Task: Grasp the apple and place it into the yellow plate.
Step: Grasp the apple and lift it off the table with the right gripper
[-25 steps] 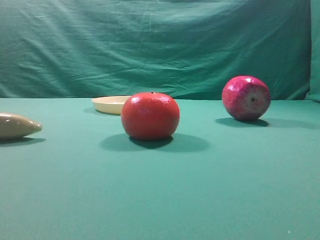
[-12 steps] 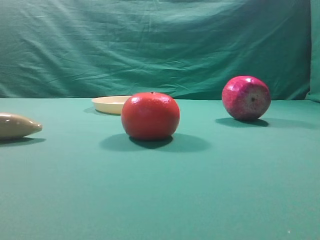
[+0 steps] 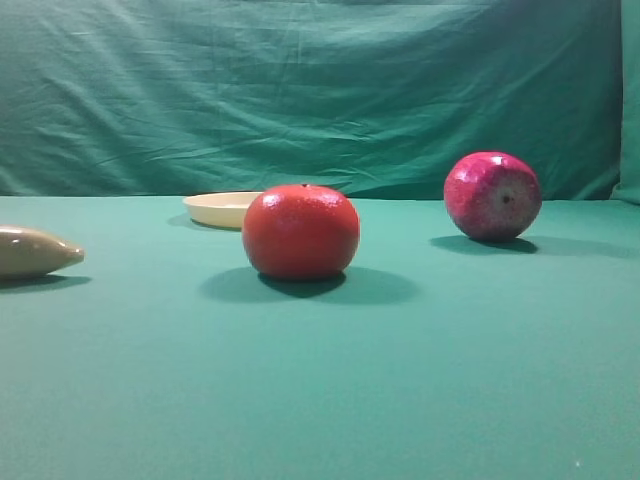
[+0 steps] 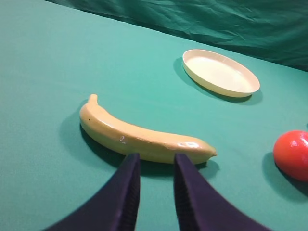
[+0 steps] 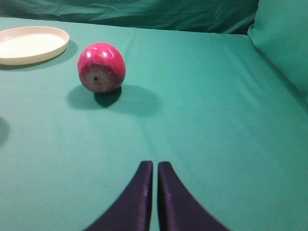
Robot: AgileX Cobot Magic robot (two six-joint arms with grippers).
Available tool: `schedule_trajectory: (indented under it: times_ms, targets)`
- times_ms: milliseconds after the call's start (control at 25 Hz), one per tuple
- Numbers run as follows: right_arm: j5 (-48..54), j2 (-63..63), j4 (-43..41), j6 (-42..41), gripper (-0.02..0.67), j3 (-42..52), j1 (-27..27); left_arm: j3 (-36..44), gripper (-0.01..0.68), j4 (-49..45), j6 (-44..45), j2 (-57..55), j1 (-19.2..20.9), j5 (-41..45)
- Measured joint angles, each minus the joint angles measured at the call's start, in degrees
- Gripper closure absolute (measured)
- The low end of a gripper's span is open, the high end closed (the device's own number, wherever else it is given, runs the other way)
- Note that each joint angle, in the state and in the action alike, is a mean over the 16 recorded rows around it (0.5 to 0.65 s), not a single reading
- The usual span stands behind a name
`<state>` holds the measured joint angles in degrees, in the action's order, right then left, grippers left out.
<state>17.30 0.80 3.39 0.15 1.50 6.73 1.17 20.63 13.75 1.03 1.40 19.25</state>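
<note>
apple point(image 3: 492, 196) unmoved, right gripper point(image 5: 154, 166) still closed

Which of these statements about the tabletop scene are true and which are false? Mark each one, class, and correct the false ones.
1. The apple lies inside the yellow plate. False: it rests on the green table, apart from the plate.
2. The right tool is shut and holds nothing. True.
3. The banana lies on the table just ahead of the left tool. True.
4. The left tool is clamped on the banana. False: its fingers stand slightly apart, short of the banana.
5. The yellow plate has nothing in it. True.
6. The orange-red fruit sits on top of the apple. False: they sit apart on the table.
</note>
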Motion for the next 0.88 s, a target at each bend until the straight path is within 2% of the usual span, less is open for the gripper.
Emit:
schedule_trajectory:
  times_ms: [440,880]
  targets:
    - [-4.0,-4.2,6.7,-2.5,0.649,-6.9,0.0,0.0,0.516,0.0,0.0,0.0,0.0,0.0]
    - [5.0,-26.7,7.4,-11.9,0.649,-24.6,0.0,0.0,0.516,0.0,0.0,0.0,0.0,0.0]
